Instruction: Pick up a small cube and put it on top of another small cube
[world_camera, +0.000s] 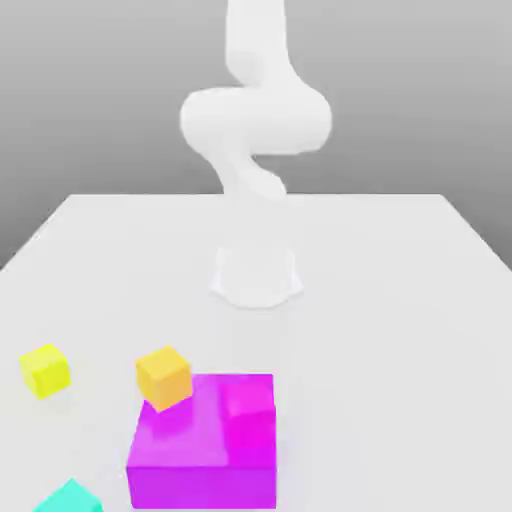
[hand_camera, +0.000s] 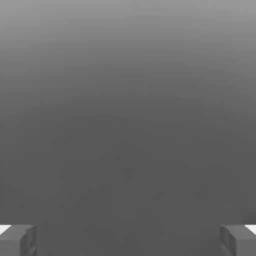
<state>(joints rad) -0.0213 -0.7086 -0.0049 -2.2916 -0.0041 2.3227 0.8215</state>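
Several small cubes lie on the white table (world_camera: 400, 300) in the exterior view. A yellow cube (world_camera: 45, 370) sits at the left. An orange cube (world_camera: 164, 377) stands tilted at the far left corner of a big magenta block (world_camera: 200, 460); whether it rests on the block or on the table I cannot tell. A small pink-magenta cube (world_camera: 248, 400) sits on top of that block, and a cyan cube (world_camera: 70, 497) lies at the bottom left edge. In the hand view my gripper (hand_camera: 128, 240) is open, its grey fingertips (hand_camera: 17, 240) far apart with only a plain grey background between them.
The white arm (world_camera: 255, 120) rises from its round base (world_camera: 257, 275) at the table's middle and bends upward out of the exterior view. The big magenta block is the tallest obstacle near the front.
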